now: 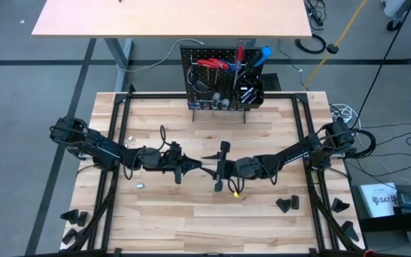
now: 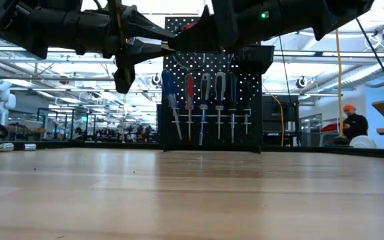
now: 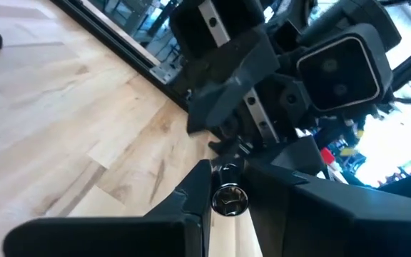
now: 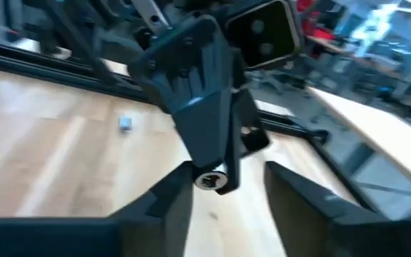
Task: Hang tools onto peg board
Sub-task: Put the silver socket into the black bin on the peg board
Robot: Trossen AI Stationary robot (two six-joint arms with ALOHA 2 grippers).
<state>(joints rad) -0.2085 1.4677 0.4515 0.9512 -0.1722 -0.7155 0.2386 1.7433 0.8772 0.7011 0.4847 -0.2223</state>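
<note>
Pinched in the left claw (image 3: pixel 223 187), a small metal bit (image 3: pixel 229 200) looks stiff, slippery; right claw (image 4: pixel 223 187) stands spread alongside.

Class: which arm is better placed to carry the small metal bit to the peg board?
Left. The left gripper pinches the metal bit at mid-table; the right gripper stands open, gripping nothing.

Tools (image 1: pixel 223 64) on peg board (image 1: pixel 198 89)
</note>
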